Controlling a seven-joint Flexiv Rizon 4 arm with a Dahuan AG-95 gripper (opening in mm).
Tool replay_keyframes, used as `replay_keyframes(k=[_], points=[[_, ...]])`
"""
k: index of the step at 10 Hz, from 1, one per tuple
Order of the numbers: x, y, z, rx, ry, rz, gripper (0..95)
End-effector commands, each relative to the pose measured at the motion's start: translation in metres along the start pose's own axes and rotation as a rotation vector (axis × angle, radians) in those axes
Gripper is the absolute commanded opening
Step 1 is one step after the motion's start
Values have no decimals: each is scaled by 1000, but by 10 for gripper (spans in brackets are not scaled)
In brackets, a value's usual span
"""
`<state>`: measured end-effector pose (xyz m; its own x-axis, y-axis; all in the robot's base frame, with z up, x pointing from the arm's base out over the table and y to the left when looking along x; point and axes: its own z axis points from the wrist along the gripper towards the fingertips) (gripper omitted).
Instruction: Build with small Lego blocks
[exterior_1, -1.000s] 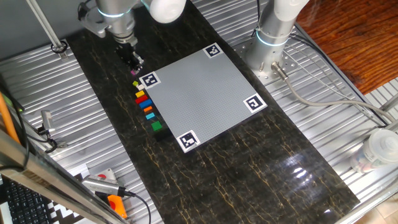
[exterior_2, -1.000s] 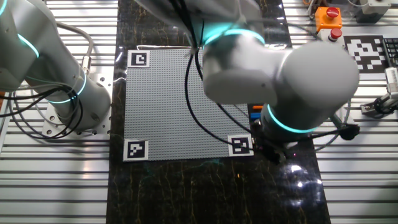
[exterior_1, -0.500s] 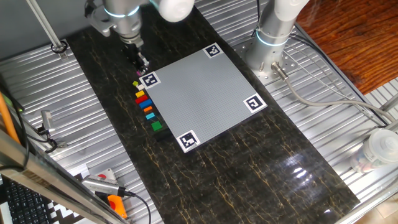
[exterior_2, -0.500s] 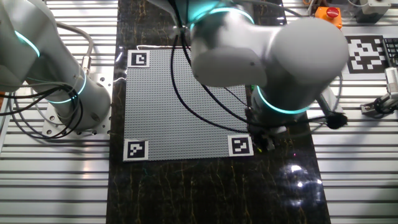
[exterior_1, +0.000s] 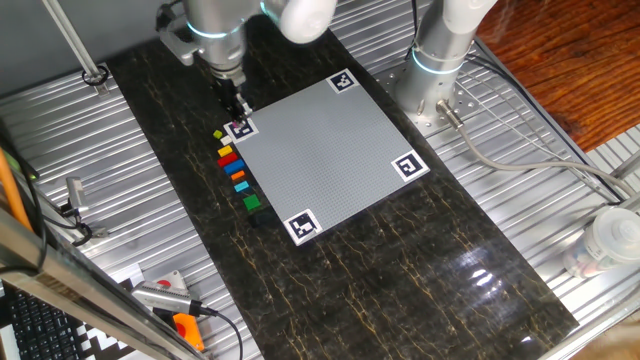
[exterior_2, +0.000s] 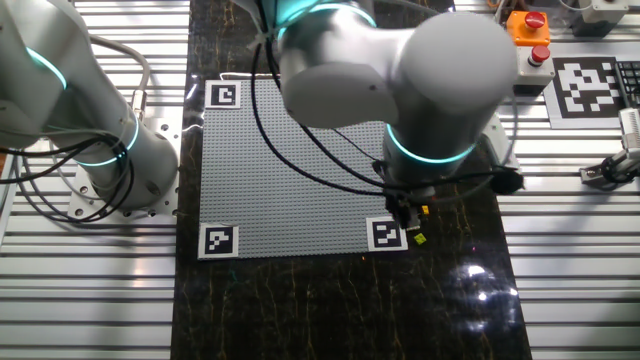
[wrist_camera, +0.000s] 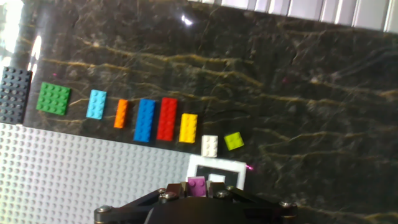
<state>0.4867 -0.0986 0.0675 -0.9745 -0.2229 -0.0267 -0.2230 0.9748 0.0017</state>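
My gripper (wrist_camera: 197, 185) is shut on a small pink Lego block (wrist_camera: 198, 183), just above the marked corner (wrist_camera: 217, 171) of the grey studded plate (wrist_camera: 93, 168). On the dark tabletop beside the plate lies a row of blocks: green (wrist_camera: 53, 99), light blue (wrist_camera: 96, 104), orange (wrist_camera: 121, 113), blue (wrist_camera: 145, 119), red (wrist_camera: 167, 118), yellow (wrist_camera: 188, 127), white (wrist_camera: 209, 145) and lime (wrist_camera: 234, 140). From the side, the gripper (exterior_1: 238, 108) hangs over the plate's far-left corner, next to the row (exterior_1: 235, 170). The opposite camera has the gripper (exterior_2: 405, 210) largely hidden by the arm.
A dark studded piece (wrist_camera: 13, 93) lies at the row's far end. A second arm's base (exterior_1: 440, 60) stands beyond the plate (exterior_1: 320, 150). A box with a red button (exterior_2: 527, 30) and a second, orange one (exterior_1: 185, 325) sit off to the sides.
The gripper, still carrying the pink block, has moved from the bare tabletop toward the plate's marked corner. The row of blocks has not moved.
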Motion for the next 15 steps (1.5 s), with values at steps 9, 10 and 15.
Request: replay_keyframes(k=[9, 10, 15], points=[[-5, 13, 22, 5, -14, 33, 0], [-5, 14, 25, 5, -16, 29, 0], [-4, 14, 32, 1, -16, 25, 0]])
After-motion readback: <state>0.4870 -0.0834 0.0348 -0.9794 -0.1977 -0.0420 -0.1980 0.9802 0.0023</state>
